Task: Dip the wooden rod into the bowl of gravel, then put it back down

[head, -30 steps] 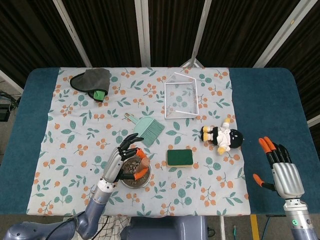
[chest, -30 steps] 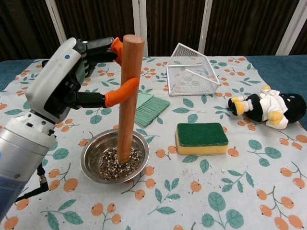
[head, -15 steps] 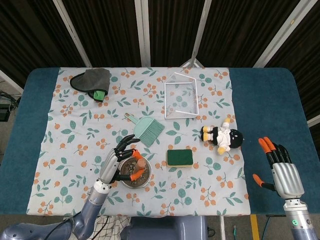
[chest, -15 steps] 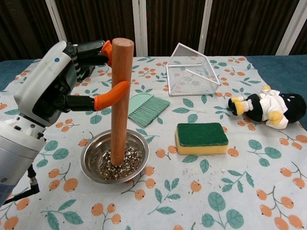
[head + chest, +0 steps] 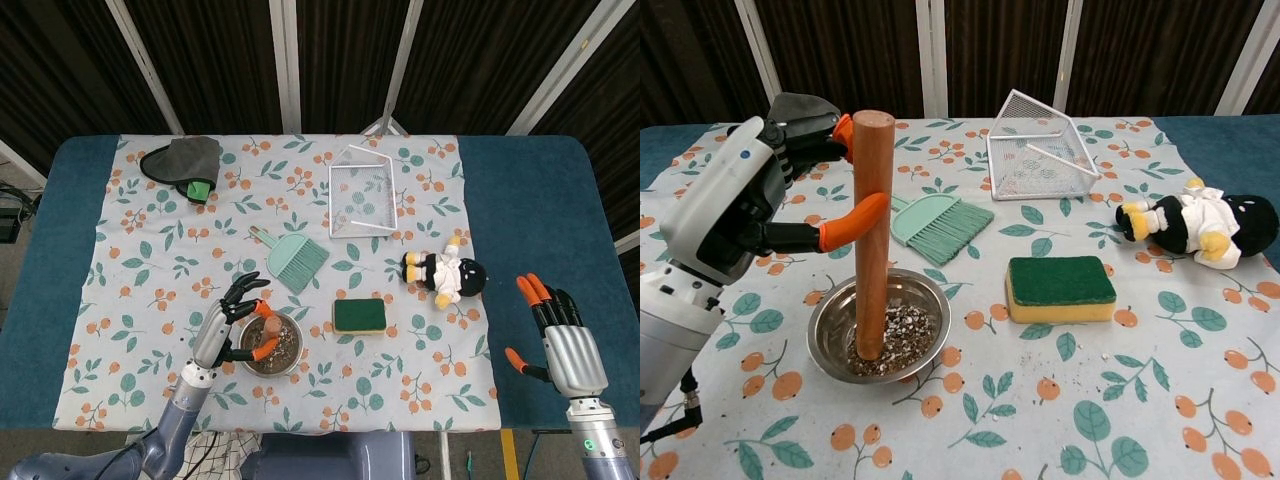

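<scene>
The left hand point(image 5: 750, 200) still grips the wooden rod point(image 5: 871, 235) upright, its lower end in the bowl point(image 5: 878, 326) of gravel; both have shifted left since a second ago. The right hand point(image 5: 562, 335) stays empty, fingers spread.

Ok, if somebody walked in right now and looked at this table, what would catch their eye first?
Probably the wooden rod standing upright in the steel bowl of gravel near the front edge, pinched by the left hand. Next, the penguin plush lying at the right, beside the green sponge. The right hand hangs open off the cloth.
</scene>
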{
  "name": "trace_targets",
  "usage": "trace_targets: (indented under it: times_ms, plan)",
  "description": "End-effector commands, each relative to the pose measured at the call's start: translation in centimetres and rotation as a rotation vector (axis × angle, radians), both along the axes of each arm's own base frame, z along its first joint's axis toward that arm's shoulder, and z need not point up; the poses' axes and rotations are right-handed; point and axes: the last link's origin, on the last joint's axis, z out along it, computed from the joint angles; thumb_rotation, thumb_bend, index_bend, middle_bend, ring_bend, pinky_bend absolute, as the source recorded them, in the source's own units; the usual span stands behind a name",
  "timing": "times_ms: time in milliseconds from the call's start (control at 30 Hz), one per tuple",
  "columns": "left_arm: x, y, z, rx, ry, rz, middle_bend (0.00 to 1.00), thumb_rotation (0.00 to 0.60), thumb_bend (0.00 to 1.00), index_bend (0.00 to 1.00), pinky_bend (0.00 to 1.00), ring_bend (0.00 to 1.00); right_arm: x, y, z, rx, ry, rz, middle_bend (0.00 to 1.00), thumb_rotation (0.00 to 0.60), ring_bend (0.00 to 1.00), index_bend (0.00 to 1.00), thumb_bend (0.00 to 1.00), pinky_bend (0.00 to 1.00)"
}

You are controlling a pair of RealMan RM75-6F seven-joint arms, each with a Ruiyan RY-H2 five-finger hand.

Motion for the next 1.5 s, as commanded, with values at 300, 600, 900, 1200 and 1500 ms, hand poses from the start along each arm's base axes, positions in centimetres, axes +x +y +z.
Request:
trace_targets:
  times_ms: [300, 600, 900, 1200, 1500]
  plan:
    - [-0.3, -0.2, 0.0, 0.004, 0.004, 0.003, 0.71, 0.600, 0.67, 0.65, 0.12, 0.20, 0.0, 0.1, 0.0, -0.002, -0.001, 0.000, 0.00, 0.600, 0.00, 0.00, 0.27, 0.00]
    - [1.2, 0.3, 1.0, 0.041, -0.032, -0.033, 0.71, 0.600, 0.67, 0.65, 0.12, 0.20, 0.0, 0.1, 0.0, -0.001, 0.000, 0.000, 0.00, 0.600, 0.00, 0.00, 0.27, 0.00]
    - [1.9, 0.3, 4.4, 0.136, -0.012, -0.096, 0.70, 0.600, 0.67, 0.65, 0.13, 0.20, 0.0, 0.1, 0.1, -0.002, -0.005, 0.003, 0.00, 0.600, 0.00, 0.00, 0.27, 0.00]
    - [2.2, 1.3, 9.1, 0.252, 0.150, -0.132, 0.71, 0.600, 0.67, 0.65, 0.14, 0.22, 0.1, 0.0, 0.1, 0.003, -0.009, 0.004, 0.00, 0.600, 0.00, 0.00, 0.27, 0.00]
    - [-2.1, 3.1, 13.6, 0.356, 0.449, -0.062, 0.71, 0.600, 0.67, 0.65, 0.15, 0.23, 0.0, 0.1, 0.1, 0.003, -0.012, -0.007, 0.00, 0.600, 0.00, 0.00, 0.27, 0.00]
